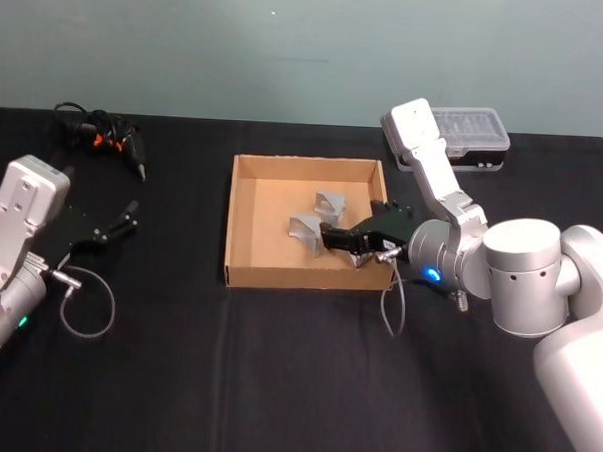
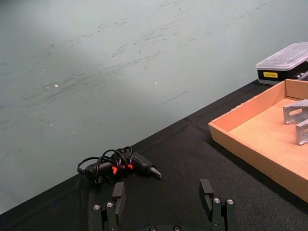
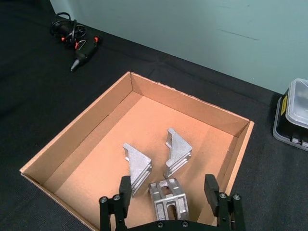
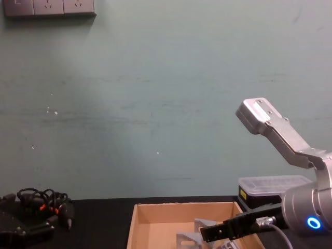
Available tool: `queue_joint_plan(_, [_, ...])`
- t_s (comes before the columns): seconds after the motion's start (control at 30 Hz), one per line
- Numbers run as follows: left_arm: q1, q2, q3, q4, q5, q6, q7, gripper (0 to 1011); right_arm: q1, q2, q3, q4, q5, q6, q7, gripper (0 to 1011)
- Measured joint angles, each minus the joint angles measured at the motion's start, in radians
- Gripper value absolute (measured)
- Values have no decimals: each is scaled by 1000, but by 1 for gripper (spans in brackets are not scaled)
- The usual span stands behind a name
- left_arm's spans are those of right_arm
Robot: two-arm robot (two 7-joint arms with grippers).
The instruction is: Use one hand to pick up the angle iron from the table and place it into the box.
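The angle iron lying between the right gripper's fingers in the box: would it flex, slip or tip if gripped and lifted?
The angle iron looks like cast, ribbed metal, so probably stiff and heavy for its size. Its smooth, sloped faces might slip between the right gripper's open fingers. On the box floor it sits on a broad face, so tipping seems unlikely.

Scuffed pale-green wall [image 4: 155,104] behind, w/ a row of grey outlet plates [image 4: 49,7] top left.

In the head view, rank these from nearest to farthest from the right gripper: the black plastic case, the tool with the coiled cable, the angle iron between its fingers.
1. Angle iron, between the right gripper's open fingers, in the box.
2. Black plastic case, at the table's far right.
3. Tool with coiled cable, far left.
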Motion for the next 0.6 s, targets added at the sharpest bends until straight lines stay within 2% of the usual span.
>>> queue_joint_plan(0.1, [0,0,0,0,0,0,0,1011,0,0,0,0,0,0,0,1004])
queue_joint_plan(0.33, [0,0,0,0,0,0,0,1011,-13,5,5,-19,0,-28,6,1004])
queue_joint_plan(0.57, [0,0,0,0,0,0,0,1012,-69,23,33,-91,13,-105,0,1004])
queue_joint_plan(0.6, [0,0,0,0,0,0,0,1011,-101,36,42,-124,20,-145,-1,1004])
